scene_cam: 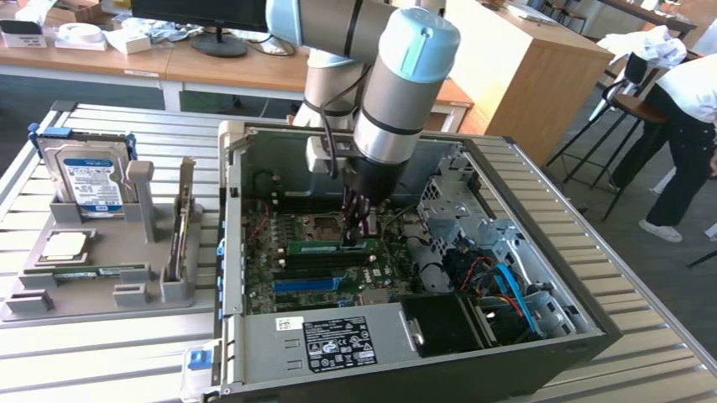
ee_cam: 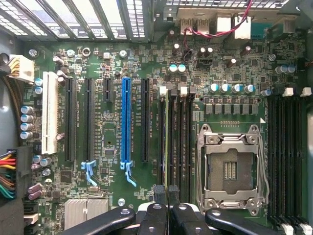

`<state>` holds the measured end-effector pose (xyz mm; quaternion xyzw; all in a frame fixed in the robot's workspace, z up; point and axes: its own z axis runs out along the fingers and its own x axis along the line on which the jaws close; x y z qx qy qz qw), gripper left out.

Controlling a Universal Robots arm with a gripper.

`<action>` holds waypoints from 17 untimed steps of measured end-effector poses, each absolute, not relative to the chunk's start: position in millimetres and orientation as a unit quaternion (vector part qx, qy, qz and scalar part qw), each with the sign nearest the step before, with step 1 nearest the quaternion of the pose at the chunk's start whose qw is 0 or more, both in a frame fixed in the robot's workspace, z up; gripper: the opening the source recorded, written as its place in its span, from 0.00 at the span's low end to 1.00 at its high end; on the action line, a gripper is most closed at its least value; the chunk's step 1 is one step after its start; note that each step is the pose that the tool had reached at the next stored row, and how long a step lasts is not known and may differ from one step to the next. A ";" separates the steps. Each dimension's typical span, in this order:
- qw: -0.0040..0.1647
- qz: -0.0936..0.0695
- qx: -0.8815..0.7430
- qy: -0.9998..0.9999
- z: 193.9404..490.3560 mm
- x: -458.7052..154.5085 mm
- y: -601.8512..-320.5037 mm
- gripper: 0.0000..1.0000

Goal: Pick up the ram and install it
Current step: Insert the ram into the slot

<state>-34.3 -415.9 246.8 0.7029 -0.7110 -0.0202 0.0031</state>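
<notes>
Ram [scene_cam: 331,247] stands on edge in a motherboard slot inside the open case [scene_cam: 230,252], beside the empty socket [scene_cam: 325,225], as the arm reaches straight down from above. The gripper [scene_cam: 361,235] sits at the stick's end towards the exterior view's right, its jaws drawn almost together. From the wrist view the black fingers [ee_cam: 159,196] meet over the board's thin top edge [ee_cam: 167,137], though whether they pinch it or merely bear on it cannot be told. The stick is likely light, stiff and thin, with fragile chips and contacts. It is best held across its flat faces near the top edge, or pressed squarely on that edge, since any tilt could strain the slot. Room is tight. Empty slots [ee_cam: 182,142] lie just beside it, with the socket's metal frame [ee_cam: 230,166] beyond them and the blue slot [ee_cam: 126,122] on the other side. The case walls and the cables [scene_cam: 505,277] at the exterior view's right hem in sideways travel, and the clear way is upward.
</notes>
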 end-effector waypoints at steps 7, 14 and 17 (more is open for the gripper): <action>0.003 -0.020 0.703 -0.711 245.9 -33.6 -415.9 0.11; 0.003 -0.020 0.703 -0.711 245.9 -33.0 -415.9 0.11; 0.003 -0.020 0.703 -0.711 245.9 -32.9 -416.7 0.11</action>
